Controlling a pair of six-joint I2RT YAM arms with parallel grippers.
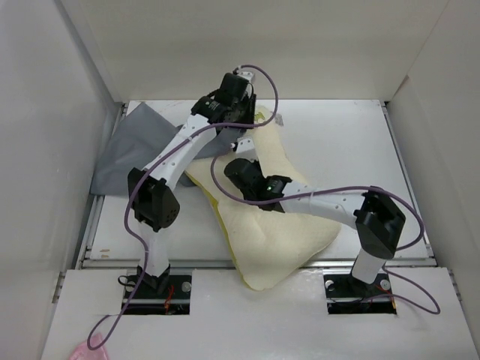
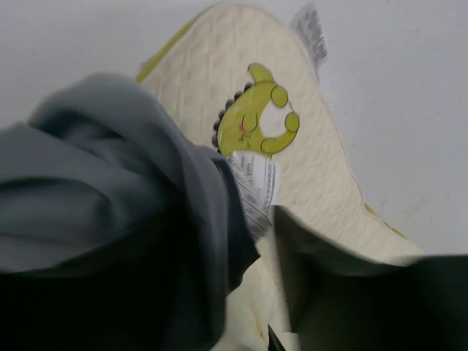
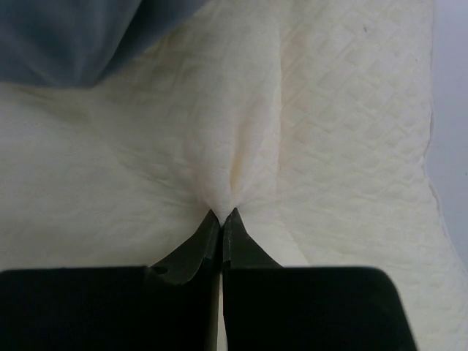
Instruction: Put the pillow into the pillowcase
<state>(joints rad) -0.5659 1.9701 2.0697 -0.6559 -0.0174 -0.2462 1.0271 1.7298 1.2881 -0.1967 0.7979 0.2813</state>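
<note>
Right hand (image 3: 221, 218) pinches the cream-yellow quilted pillow (image 3: 110, 205); left hand (image 1: 223, 112), partly open under the limp grey fabric pillowcase (image 2: 110, 168), is opening further.

L arm (image 1: 174, 159) stretched fwd, wrist tipped down over far end of pillow (image 1: 281, 236). L gripper (image 1: 246, 126) draped in pillowcase (image 2: 110, 190), jaws parted. R arm (image 1: 330, 202) lies low across pillow's mid. R gripper (image 3: 221, 218) tips pinched tight on a fold of it.
</note>
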